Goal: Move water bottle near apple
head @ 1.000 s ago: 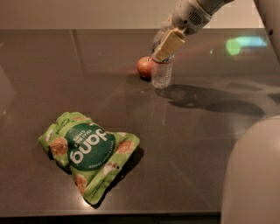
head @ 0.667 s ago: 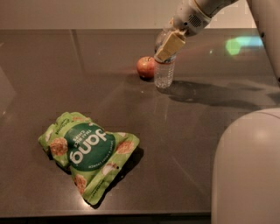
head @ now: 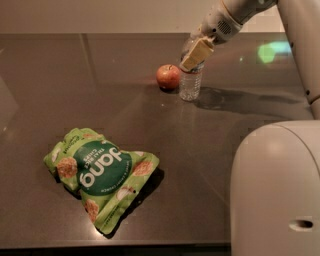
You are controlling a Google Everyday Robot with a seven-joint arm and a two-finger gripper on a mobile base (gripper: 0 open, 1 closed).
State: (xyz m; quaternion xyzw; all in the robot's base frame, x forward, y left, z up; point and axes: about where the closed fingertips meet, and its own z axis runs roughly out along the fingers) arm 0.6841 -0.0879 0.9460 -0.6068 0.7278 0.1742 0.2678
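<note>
Evidently, in the single camera view, the placing step was close to its end. The water bottle (head: 190,84) was seen standing upright on the dark surface (head: 100,95) at the far side, just right of the apple (head: 168,76), with only a narrow gap between the two. The gripper (head: 195,50) was held at the bottle's upper part, reached down from the arm (head: 235,15) at the far right. Its fingers (head: 196,54) appeared to be opening around the neck of the bottle: one tan pad was laid across the front, while the other was hidden behind the plastic, as was the cap.

The goal was judged to be as good as met, since the bottle was already set near the fruit. The next move called for the release to be finished gently and the arm to be lifted straight up, so that the light bottle would not be tipped against the apple.

By count, one water bottle, one apple and one green snack bag (head: 102,172) were found, the bag lying well apart at the near left. A pale part of the robot body (head: 275,190) filled the near right.
</note>
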